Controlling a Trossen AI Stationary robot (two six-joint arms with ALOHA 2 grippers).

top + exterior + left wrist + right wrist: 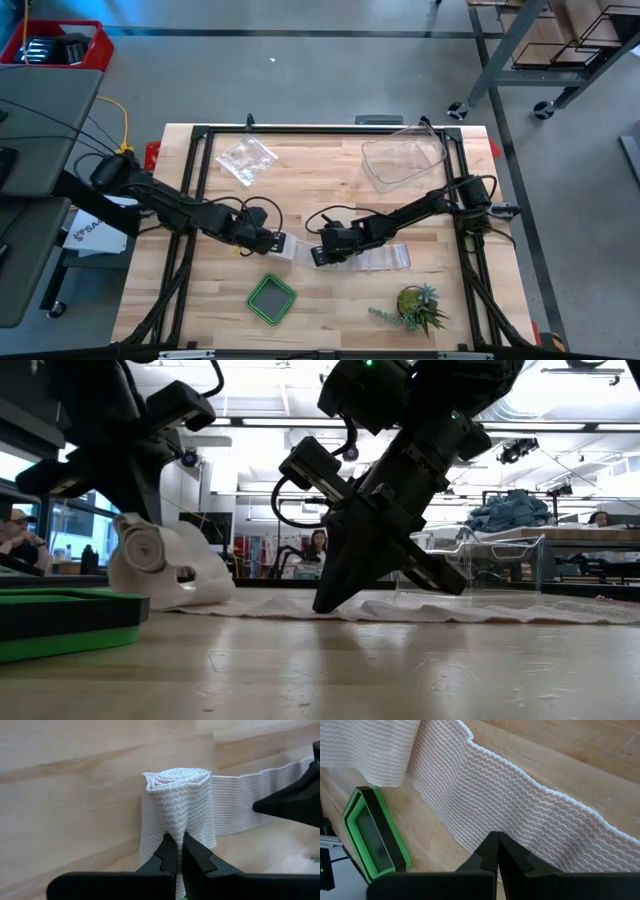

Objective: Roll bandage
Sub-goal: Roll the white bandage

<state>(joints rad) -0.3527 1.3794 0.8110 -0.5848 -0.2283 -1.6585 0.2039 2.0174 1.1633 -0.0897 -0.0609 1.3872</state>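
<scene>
Partial "SA" on white sheet (pixel 88 232), table's left.

Right end effector (pixel 318 258) covering part of bandage (pixel 385 257) strip in high view; strip running off right wrist view's edge; plastic bag (pixel 246 158) contents too small to tell.

Lying across the middle of the table (pixel 330 300): the bandage (pixel 385 257), rolled end at nine o'clock, loose strip running toward three o'clock. Clamped on the rolled end from nine o'clock: the left gripper (pixel 277 243). Pressing down on the strip just beside the roll, at its three o'clock side: the right gripper (pixel 320 257). Sitting at six o'clock of the roll: a square tray (pixel 271 299). Resting at five o'clock: a small plant (pixel 415 306). Standing at one o'clock: a plastic tub (pixel 403 160). Lying at eleven o'clock: a plastic bag (pixel 246 158).
</scene>
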